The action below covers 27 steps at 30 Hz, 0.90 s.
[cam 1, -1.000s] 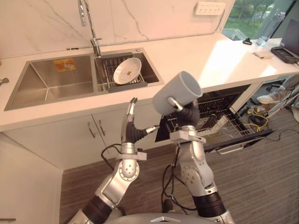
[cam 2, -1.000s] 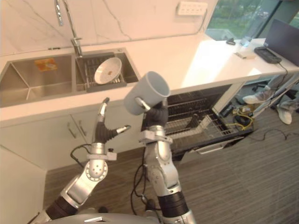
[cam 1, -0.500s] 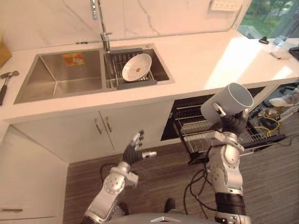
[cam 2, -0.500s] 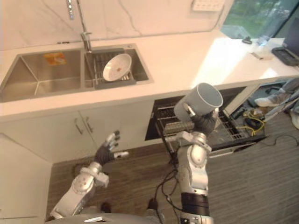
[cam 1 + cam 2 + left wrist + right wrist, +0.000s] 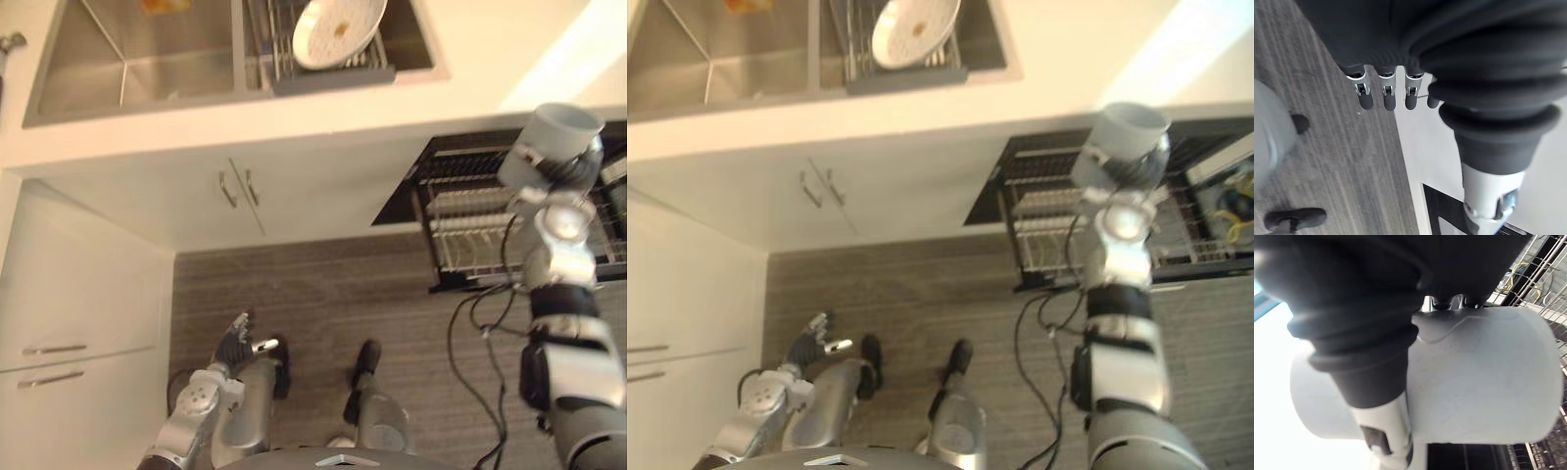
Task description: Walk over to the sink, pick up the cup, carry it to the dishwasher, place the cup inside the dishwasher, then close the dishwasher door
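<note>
My right hand (image 5: 551, 168) is shut on the grey cup (image 5: 549, 144), held upright above the pulled-out wire rack (image 5: 460, 220) of the open dishwasher (image 5: 1038, 211). Up close in the right wrist view the cup (image 5: 1484, 382) lies against the thumb, with the rack wires behind it. The left hand (image 5: 238, 343) hangs low over the wood-look floor, fingers relaxed and open, holding nothing. In the left wrist view its fingers (image 5: 1385, 93) point down at the floor. The double sink (image 5: 137, 59) lies at the top of the eye views, in the white counter.
A white plate (image 5: 338, 31) leans in the sink's drying rack. White cabinet doors with handles (image 5: 240, 191) run under the counter, and a drawer unit (image 5: 59, 362) stands at the left. A yellow cable bundle (image 5: 1239, 208) lies beyond the dishwasher.
The camera has tipped down and moved closer to the counter. My right hand has carried the cup out over the dishwasher rack. The left hand has dropped low toward the floor.
</note>
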{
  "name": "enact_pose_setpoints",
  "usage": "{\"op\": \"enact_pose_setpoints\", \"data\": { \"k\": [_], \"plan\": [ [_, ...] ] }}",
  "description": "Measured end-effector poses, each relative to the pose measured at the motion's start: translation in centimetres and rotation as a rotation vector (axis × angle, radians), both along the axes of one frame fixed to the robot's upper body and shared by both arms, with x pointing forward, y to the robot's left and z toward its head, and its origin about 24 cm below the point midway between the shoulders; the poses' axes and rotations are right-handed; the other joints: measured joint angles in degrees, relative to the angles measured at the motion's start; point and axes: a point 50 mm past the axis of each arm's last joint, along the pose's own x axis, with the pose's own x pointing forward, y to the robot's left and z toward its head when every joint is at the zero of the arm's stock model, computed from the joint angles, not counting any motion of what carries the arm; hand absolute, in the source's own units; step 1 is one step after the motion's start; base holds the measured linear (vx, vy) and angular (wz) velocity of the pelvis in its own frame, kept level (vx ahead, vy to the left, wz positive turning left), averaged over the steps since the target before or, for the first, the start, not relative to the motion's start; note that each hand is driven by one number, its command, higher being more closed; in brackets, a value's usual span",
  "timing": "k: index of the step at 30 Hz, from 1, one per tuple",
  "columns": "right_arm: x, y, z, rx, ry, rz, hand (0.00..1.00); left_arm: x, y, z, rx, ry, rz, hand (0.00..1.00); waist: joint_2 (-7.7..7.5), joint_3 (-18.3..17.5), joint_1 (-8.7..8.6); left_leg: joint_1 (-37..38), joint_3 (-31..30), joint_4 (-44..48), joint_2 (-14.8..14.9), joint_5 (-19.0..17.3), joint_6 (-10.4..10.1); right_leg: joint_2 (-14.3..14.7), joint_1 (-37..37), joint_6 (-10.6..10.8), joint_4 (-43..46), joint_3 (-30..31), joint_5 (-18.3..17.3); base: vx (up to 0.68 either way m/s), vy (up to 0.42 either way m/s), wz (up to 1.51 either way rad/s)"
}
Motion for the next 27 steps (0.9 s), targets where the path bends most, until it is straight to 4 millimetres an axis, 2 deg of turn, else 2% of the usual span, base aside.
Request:
{"op": "enact_pose_setpoints", "data": {
  "k": [2, 5, 6, 9, 11, 14, 15, 19, 21, 25, 27],
  "plan": [
    [-0.2, -0.8, 1.0, 0.001, -0.017, -0.024, 1.0, -0.4, 0.6, -0.6, 0.02, 0.016, 0.041, 0.0, 0.72, 0.8, -0.08, -1.5, 0.0, 0.0, -0.1, 0.3, 0.2, 0.0, -1.5, -0.1, -0.1, 0.2, 0.5, -0.04, 0.008, 0.03],
    [-0.3, -2.5, 1.1, 0.0, 0.086, -0.082, 1.0, -0.3, 1.4, -1.0, 0.04, 0.007, 0.101, 0.0, 1.87, 1.7, 0.24, -3.6, 0.1, -0.1, 0.0, 0.6, 0.1, 0.0, -3.6, -0.4, 0.0, 0.4, 0.9, -0.06, 0.006, -0.01],
    [-0.3, -2.8, 1.3, 0.014, 0.109, -0.095, 1.0, -0.1, 1.7, -1.2, 0.057, 0.008, 0.135, 0.0, 2.67, 2.2, 0.5, -4.7, 0.3, -0.2, 0.0, 0.8, -0.3, 0.0, -5.0, -0.6, 0.1, 0.7, 1.1, -0.06, -0.003, -0.04],
    [0.1, -2.7, 1.6, 0.019, 0.161, -0.091, 1.0, -0.3, 2.1, -1.8, 0.081, 0.032, 0.184, 0.0, 4.15, 3.0, 1.8, -5.6, 1.7, -0.7, 0.0, 1.7, 0.2, -0.1, -7.2, -1.1, 0.0, 2.4, 1.5, -0.04, -0.002, -0.17],
    [0.4, -2.4, 2.2, 0.021, 0.173, -0.07, 1.0, -0.7, 2.1, -2.3, 0.098, 0.054, 0.196, 0.0, 5.29, 3.5, 1.98, -6.4, 2.3, -1.3, -0.2, 2.1, 0.3, -0.2, -8.5, -1.1, -0.2, 3.1, 1.9, -0.02, 0.001, -0.16],
    [0.5, -2.3, 3.2, -0.028, 0.203, -0.066, 1.0, -0.9, 1.6, -2.8, 0.084, 0.076, 0.221, 0.0, 6.73, 4.1, 2.37, -7.5, 3.1, -2.1, -0.6, 2.8, 0.5, -0.5, -10.4, -0.8, -0.7, 4.0, 2.8, 0.0, 0.007, -0.11],
    [0.5, -2.6, 3.2, -0.029, 0.223, -0.068, 1.0, -0.8, 1.5, -2.9, 0.078, 0.076, 0.226, 0.0, 7.17, 4.1, 3.04, -8.2, 2.9, -2.3, -1.0, 3.0, 0.7, -0.7, -11.6, -0.9, -0.8, 4.9, 3.0, 0.01, 0.013, -0.17],
    [0.6, -2.9, 2.9, -0.103, 0.317, -0.102, 1.0, -0.5, 1.2, -3.0, 0.075, 0.068, 0.23, 0.0, 7.49, 3.9, 3.96, -9.3, 0.0, -2.7, -2.5, 3.2, 0.5, -1.2, -13.6, -0.4, -0.7, 6.2, 3.6, 0.02, 0.023, -0.12],
    [0.2, -3.5, 3.1, -0.143, 0.349, -0.125, 1.0, -0.4, 0.5, -3.0, 0.06, 0.067, 0.222, 0.0, 8.26, 3.3, 4.18, -9.4, -0.2, -4.0, -3.2, 3.8, 0.7, -1.8, -14.5, -0.4, -0.1, 6.2, 3.5, 0.0, 0.04, 0.08],
    [-0.7, -4.7, 4.8, -0.226, 0.386, -0.18, 1.0, -0.4, -1.3, -3.1, 0.017, 0.077, 0.182, 0.0, 11.01, 1.4, 5.24, -10.7, -0.6, -6.6, -4.8, 5.6, 1.2, -3.6, -17.3, -0.3, 1.4, 6.0, 3.0, -0.01, 0.053, 0.16],
    [-1.0, -5.1, 4.8, -0.254, 0.411, -0.197, 1.0, -0.6, -2.4, -3.3, -0.011, 0.091, 0.165, 0.0, 12.34, 0.4, 6.13, -10.8, -0.8, -8.0, -5.4, 6.2, 1.2, -4.1, -18.2, -0.1, 2.0, 5.9, 2.8, -0.01, 0.04, 0.13]
  ]
}}
